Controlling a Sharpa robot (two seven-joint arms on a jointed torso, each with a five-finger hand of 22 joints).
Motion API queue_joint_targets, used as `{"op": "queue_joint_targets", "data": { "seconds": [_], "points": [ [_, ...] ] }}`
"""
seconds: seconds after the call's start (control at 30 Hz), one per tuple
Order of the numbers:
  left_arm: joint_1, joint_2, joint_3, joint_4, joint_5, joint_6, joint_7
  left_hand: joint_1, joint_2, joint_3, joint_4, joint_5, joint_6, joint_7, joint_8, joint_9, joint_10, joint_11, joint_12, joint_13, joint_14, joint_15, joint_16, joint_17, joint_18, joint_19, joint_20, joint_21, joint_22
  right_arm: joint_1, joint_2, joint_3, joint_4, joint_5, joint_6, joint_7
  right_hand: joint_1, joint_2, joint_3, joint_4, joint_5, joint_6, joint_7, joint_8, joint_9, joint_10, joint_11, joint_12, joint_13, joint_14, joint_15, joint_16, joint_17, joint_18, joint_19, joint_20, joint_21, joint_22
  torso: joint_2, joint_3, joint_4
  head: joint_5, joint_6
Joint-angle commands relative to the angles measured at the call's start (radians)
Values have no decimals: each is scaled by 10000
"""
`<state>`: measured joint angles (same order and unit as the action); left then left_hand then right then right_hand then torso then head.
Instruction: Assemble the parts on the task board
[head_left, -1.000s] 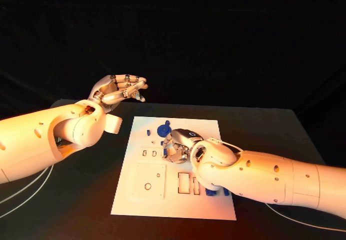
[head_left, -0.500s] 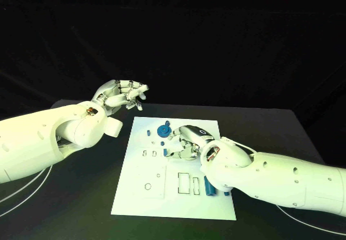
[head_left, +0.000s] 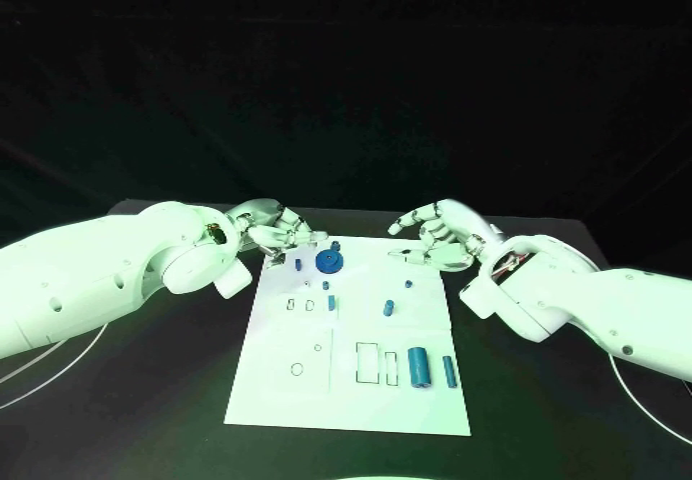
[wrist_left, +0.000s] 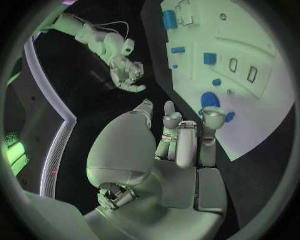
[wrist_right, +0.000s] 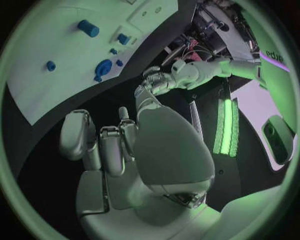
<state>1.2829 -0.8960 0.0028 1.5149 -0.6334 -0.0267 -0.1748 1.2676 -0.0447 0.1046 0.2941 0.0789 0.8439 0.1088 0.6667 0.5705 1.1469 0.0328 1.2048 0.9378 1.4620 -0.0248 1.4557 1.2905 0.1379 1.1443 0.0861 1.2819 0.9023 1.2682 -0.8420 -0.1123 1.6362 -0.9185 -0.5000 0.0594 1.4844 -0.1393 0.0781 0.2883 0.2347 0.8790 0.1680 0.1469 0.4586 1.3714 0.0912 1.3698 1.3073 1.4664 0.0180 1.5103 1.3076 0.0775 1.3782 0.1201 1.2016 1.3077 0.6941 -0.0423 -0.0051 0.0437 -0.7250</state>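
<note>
We look down on a black table (head_left: 144, 380) with a white task board (head_left: 361, 400) lying in its middle, its long side running away from us.

Small blue parts sit on the board. Near the far edge stands a round blue gear (head_left: 332, 262), with a smaller blue piece (head_left: 297, 265) just beside it toward the left arm. Further in, a short blue peg (head_left: 330, 300) and another blue peg (head_left: 387, 307) stand apart from each other around the board's middle. Toward the near right corner, a thick blue cylinder (head_left: 420, 367) lies beside a thinner blue bar (head_left: 449, 371), both next to two empty rectangular slots (head_left: 378, 366).

The left hand (head_left: 271, 232) hangs at the board's far left corner, close to the gear. Its fingers are curled loosely inward and we see nothing held in them. From the left wrist view, the fingertips (wrist_left: 212, 114) hover well above the gear (wrist_left: 210, 100) at the board's edge, not touching it.

The right hand (head_left: 440, 235) hangs above the far right corner of the board, well apart from the parts. Its fingers are spread and gently bent, with nothing between them. In the right wrist view the right hand (wrist_right: 112, 145) is likewise bare, with the board's (wrist_right: 56, 90) edge beyond it.
</note>
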Motion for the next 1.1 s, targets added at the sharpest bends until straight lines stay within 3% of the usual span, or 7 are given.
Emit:
{"op": "queue_joint_targets", "data": {
  "seconds": [0.03, 0.23, 0.37, 0.73, 1.1],
  "points": [
    [15, 226, 6, -108, -1743, 1738, -1984, -153, 36, -93, 8, -10, -43, -74, 70, 91, 58, -11, 46, 53, 129, -18, 60, 95, -120, 92, 8, 59, 94, 129, -177, 7, -265, 2702, 753, 1198, -175, 3, 23, 6, 91, 52, -24, 85, 20, 0, -97, 4, 306, 647, -105, -33, 1000, 78, -48, -68, -80, 223, -59, 20, -2, 13, -46],
    [28, 633, -2, -325, -2430, 2273, -2722, -331, 109, -253, 8, -22, -493, 61, -218, 84, -101, 88, -55, -95, 234, 48, 172, 365, -161, 212, 8, 175, 298, 252, -353, 9, -775, 3410, 770, 1382, -216, 9, 25, -3, 200, 18, -28, 122, 24, -25, -104, -19, 278, 637, -112, -55, 953, 101, -105, -78, -201, 154, -63, 50, 1, 27, -56],
    [44, 895, -26, -477, -2768, 2422, -2981, -434, 123, -345, 13, -35, -501, 85, -263, 91, -150, 115, -95, -157, 249, 73, 191, 405, -172, 247, 24, 211, 358, 291, -402, 9, -965, 3524, 737, 1387, -204, 16, 44, -19, 260, -43, -23, 130, 19, -86, -102, -77, 214, 624, -112, -81, 901, 122, -159, -82, -311, 91, -65, 44, 9, 29, -70],
    [143, 1560, -147, -894, -3372, 2772, -3226, -709, 246, -624, 16, -44, -362, 62, -211, 208, -120, 108, -65, -111, 265, 80, 214, 462, -180, 282, 51, 265, 444, 319, -434, 9, -1150, 3313, 664, 1204, -194, 11, 61, -25, 295, -119, -11, 136, 10, -212, -93, -198, 83, 577, -108, -160, 728, 175, -296, -82, -576, -66, -59, 33, -6, 81, -93],
    [224, 1934, -273, -1226, -3615, 3257, -3324, -809, 320, -707, 16, -55, -357, 56, -200, 250, -151, 103, -87, -143, 263, 75, 214, 467, -184, 289, 53, 280, 470, 322, -418, 9, -1239, 3167, 660, 1062, -187, 11, 73, -27, 306, -154, -6, 141, 6, -267, -89, -251, 27, 561, -106, -189, 676, 191, -339, -82, -661, -115, -47, 30, 2, 71, -143]
  ]
}}
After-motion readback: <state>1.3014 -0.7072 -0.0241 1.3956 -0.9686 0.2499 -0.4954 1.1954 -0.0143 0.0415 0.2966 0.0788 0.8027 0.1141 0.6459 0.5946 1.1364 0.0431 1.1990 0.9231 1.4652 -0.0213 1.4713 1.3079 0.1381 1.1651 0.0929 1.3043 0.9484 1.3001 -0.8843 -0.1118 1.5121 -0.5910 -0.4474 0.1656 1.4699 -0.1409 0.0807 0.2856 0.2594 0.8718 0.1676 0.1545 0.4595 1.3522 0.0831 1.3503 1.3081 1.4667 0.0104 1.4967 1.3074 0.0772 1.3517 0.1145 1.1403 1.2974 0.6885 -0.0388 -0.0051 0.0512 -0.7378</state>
